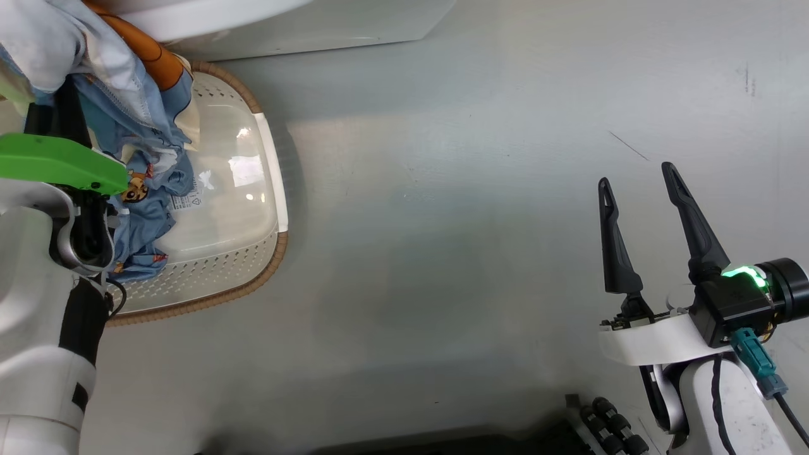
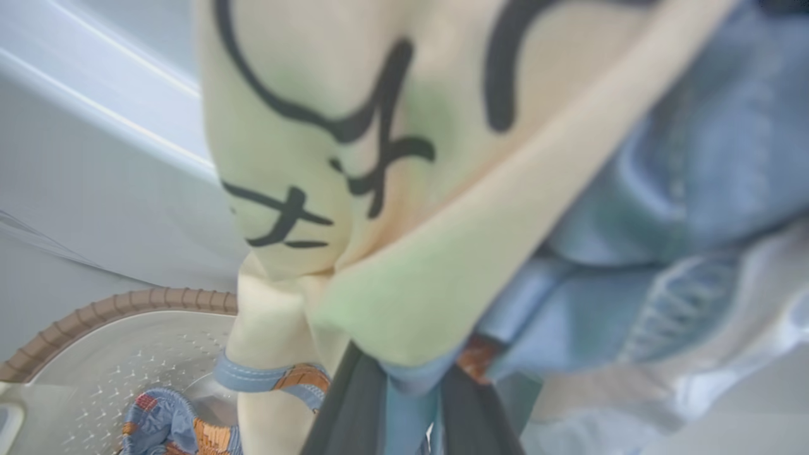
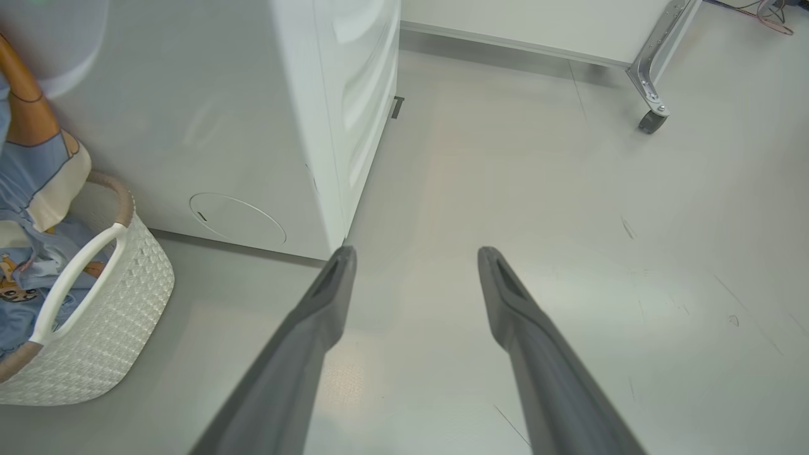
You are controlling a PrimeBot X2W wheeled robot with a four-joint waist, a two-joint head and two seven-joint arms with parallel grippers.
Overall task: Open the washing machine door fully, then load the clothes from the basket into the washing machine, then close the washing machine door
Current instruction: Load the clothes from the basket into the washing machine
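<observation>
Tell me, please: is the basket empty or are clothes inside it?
Not empty. Blue printed clothes lie at one side of the basket; the rest of its floor is bare.

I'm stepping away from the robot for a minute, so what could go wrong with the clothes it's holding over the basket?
1. The clothes in the left gripper hang in a long bunch reaching down into the basket; the tail could catch the rim or slip to the floor.
2. Fabric covers most of the left wrist view, so aiming at the washing machine may be hard.
</observation>
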